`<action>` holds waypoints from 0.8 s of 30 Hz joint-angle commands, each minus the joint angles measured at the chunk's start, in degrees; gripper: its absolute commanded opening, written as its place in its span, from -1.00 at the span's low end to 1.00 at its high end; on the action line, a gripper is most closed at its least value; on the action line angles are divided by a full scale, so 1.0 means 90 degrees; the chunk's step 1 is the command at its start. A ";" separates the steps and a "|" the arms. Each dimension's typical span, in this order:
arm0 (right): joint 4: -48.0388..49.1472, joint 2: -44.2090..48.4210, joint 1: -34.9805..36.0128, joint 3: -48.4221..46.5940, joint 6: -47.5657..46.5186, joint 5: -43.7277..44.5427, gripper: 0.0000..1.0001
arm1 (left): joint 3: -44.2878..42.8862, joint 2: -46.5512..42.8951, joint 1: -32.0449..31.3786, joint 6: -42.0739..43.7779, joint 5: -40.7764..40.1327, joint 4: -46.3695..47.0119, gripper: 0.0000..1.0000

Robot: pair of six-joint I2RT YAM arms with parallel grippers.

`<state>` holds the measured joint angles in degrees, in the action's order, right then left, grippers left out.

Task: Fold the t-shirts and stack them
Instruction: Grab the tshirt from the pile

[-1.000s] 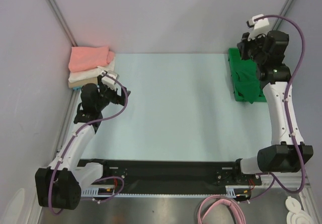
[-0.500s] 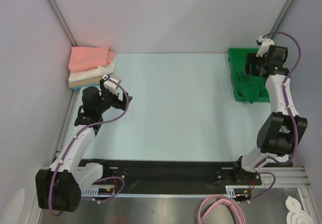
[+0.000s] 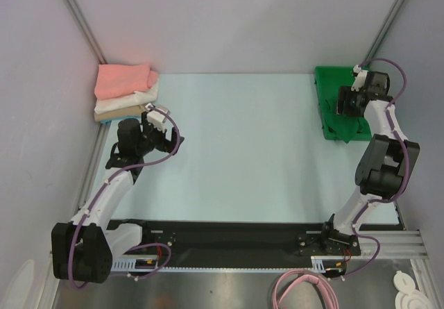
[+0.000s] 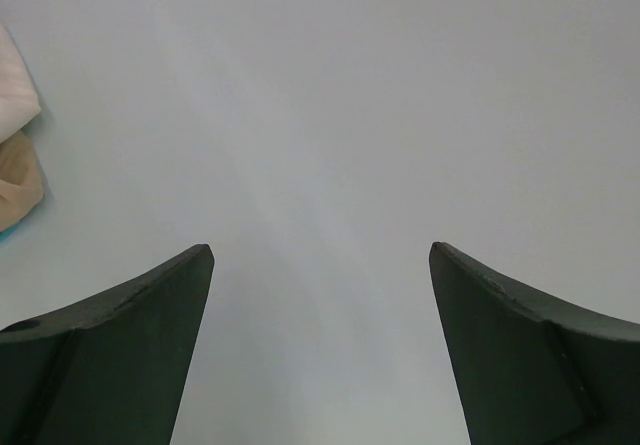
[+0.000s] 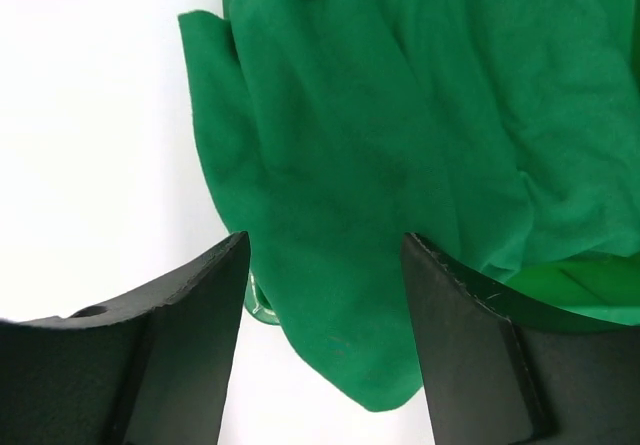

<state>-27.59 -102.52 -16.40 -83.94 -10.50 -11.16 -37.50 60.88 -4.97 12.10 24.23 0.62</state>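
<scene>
Pick-up step: right gripper (image 5: 325,245), jaws released, hovers over the green t-shirt (image 5: 350,135) draped on the bin (image 3: 322,85). The next move probably calls for descending and pinching cloth. Left gripper (image 4: 320,250) jaws likewise released, empty.

**Right wrist: green shirt between parted jaws**

My right gripper (image 5: 325,240) has its black jaws apart over a crumpled dark green cloth t-shirt (image 5: 400,115). The rim of a rigid green plastic bin (image 5: 590,287) peeks out beneath, with the pale table (image 5: 90,115) alongside.

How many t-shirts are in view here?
5. Four folded, stacked in the far-left corner: pink shirt on top, white shirt under it, then tan shirt, blue shirt lowest. One green shirt, crumpled, on the green bin at far right; others may be hidden beneath.
</scene>
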 commanded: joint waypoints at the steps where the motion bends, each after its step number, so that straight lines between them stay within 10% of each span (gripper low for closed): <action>1: 0.0038 -0.0025 -0.0062 -0.0185 0.0093 0.0146 0.33 | -0.0121 -0.0056 -0.0014 0.0091 0.0160 0.0019 0.90; 24: 0.0224 0.0532 -0.0619 0.0206 -0.0278 0.0216 0.32 | -0.0199 0.0110 -0.0014 0.0121 0.0296 -0.0011 0.90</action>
<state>-25.89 -98.04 -21.52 -81.65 -12.36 -7.86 -37.50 62.13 -4.97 12.12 24.86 -0.34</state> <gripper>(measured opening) 0.657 0.948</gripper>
